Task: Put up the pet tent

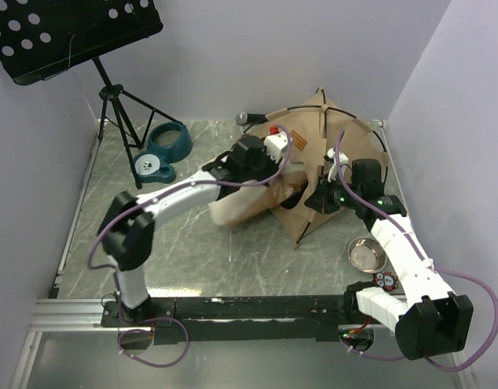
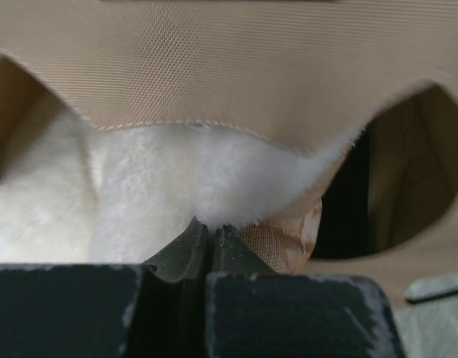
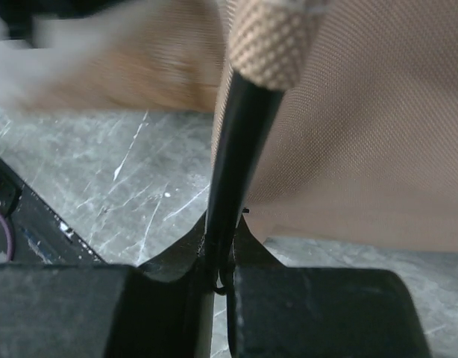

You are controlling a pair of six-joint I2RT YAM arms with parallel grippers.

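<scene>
No legible text in any view.
Top view, upper centre: small brown label patch (image 1: 300, 139) on tent (image 1: 350, 134). Its marks are too small to read.
Top view, lower right: dark object beside right arm (image 1: 403, 251) with red marks, unreadable.
Wrist views: no lettering made out.

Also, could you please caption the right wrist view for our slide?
Right gripper clamps the thin black pole of the tan fabric pet tent.

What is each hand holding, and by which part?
The left hand pinches the white plush cushion at its edge; right hand grips the pet tent by a thin black pole.
</scene>
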